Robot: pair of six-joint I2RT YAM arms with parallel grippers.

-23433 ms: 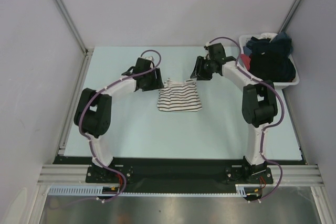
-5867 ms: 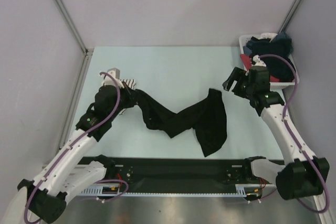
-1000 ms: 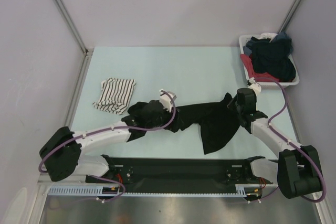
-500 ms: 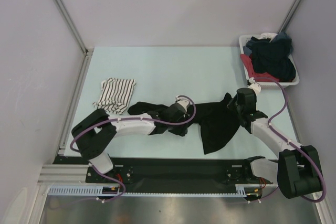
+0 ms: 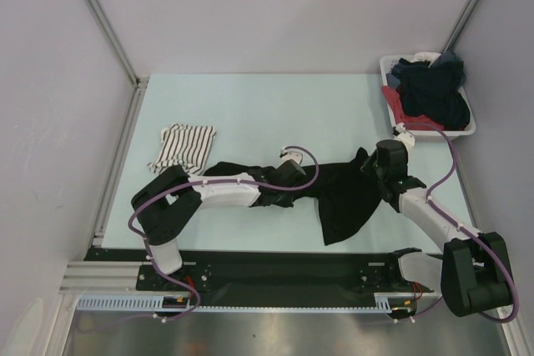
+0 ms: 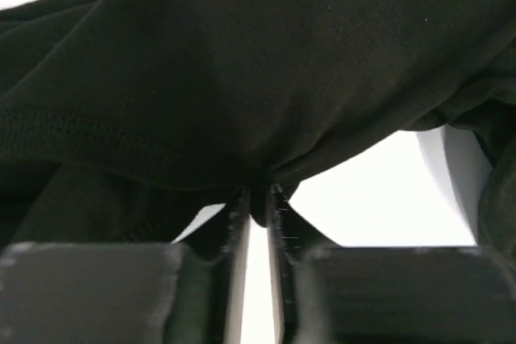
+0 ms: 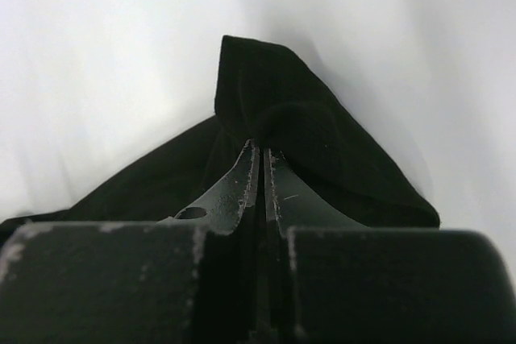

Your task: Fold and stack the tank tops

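Left gripper (image 6: 258, 199) slid rightward, pinching black top (image 5: 342, 202); striped top (image 5: 183, 147), basket (image 5: 455, 132) apart.

- The top view is evenly, softly lit from above; the pale desk (image 5: 250, 106) is bright, with only faint, short shadows beside the arms.
- The metal strip (image 5: 267, 331) at the near edge carries a dull glare.
- The black tank top (image 5: 342, 198) is a nearly flat dark mass there, and few folds can be made out.
- Left wrist view: the desk is blown out to white, the left hand (image 6: 256, 207) is blurred, and the stitching is sharp.
- Right wrist view: the desk is overexposed with grey shading on the right; the right hand (image 7: 262, 159) is soft near the lens.
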